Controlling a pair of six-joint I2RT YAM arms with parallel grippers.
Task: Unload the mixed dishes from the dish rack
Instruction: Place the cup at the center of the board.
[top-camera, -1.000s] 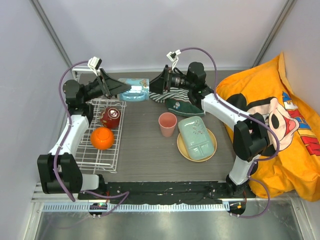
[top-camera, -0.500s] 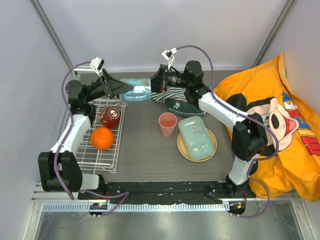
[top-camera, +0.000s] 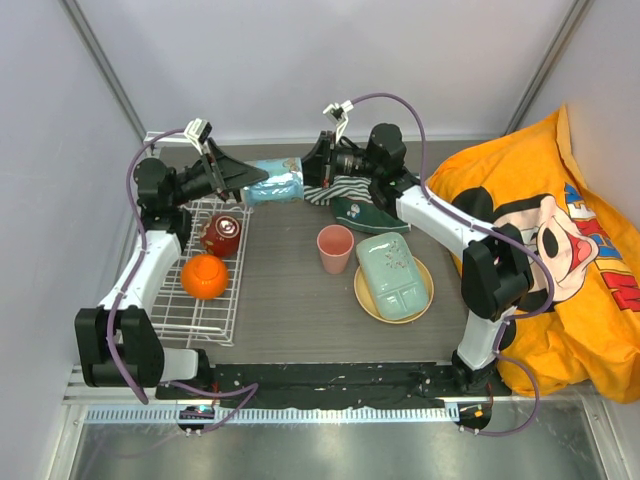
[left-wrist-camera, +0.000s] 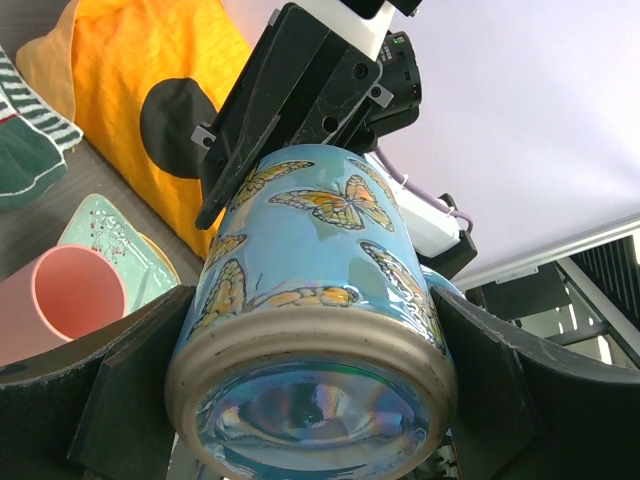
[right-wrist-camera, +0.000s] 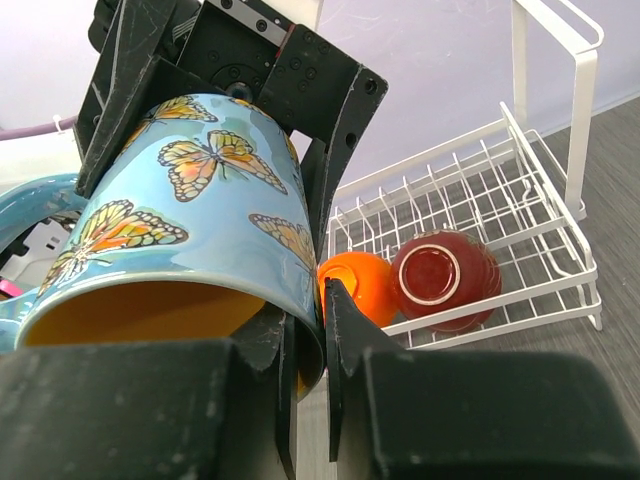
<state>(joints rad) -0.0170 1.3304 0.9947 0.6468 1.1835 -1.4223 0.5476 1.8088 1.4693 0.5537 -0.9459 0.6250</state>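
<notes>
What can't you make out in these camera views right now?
Top view: the tan plate is mostly covered by the green tray.
Top view: the striped cloth lies partly under the right arm.
Top and right wrist views: the orange dish in the rack shows only its rounded outside; bowl or cup, unclear.
Left wrist view: the butterfly mug fills much of the frame; the rack is out of view.

No text, label, brand or number can be read in any view
</notes>
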